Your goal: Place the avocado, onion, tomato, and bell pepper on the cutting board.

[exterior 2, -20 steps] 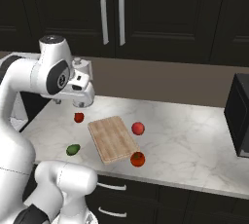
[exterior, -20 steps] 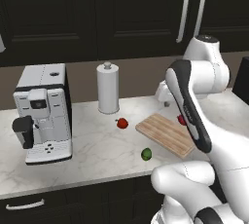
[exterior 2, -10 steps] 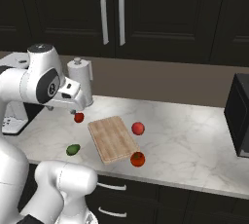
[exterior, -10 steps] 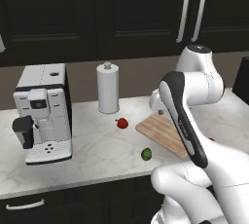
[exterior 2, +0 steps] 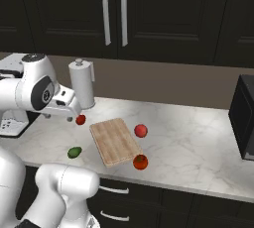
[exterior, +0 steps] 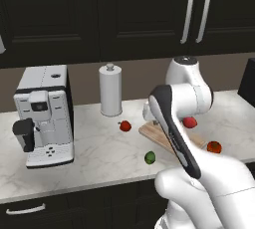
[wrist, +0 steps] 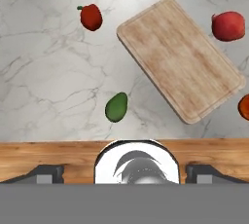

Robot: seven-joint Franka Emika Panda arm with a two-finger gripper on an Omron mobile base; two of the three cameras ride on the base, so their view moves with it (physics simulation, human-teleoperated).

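The board (wrist: 181, 58) lies bare on the marble bench (wrist: 44, 86), with open room all round it. The avocado (wrist: 116, 106) sits off the board's near long edge, close to the bench's front edge. A red pepper (wrist: 91, 16) lies beyond the board's far corner, by the paper roll (exterior 2: 81, 83). A red ball (wrist: 227, 26) rests just off the board's other long edge; an orange-red one (exterior 2: 140, 161) sits near its front corner, cut off in the hand view. The claw (exterior 2: 73, 115) hangs wide open and empty high above the bench; the arm hides it in the left view. Since a second ago the arm has swung toward the coffee machine (exterior: 44, 116), away from the board.
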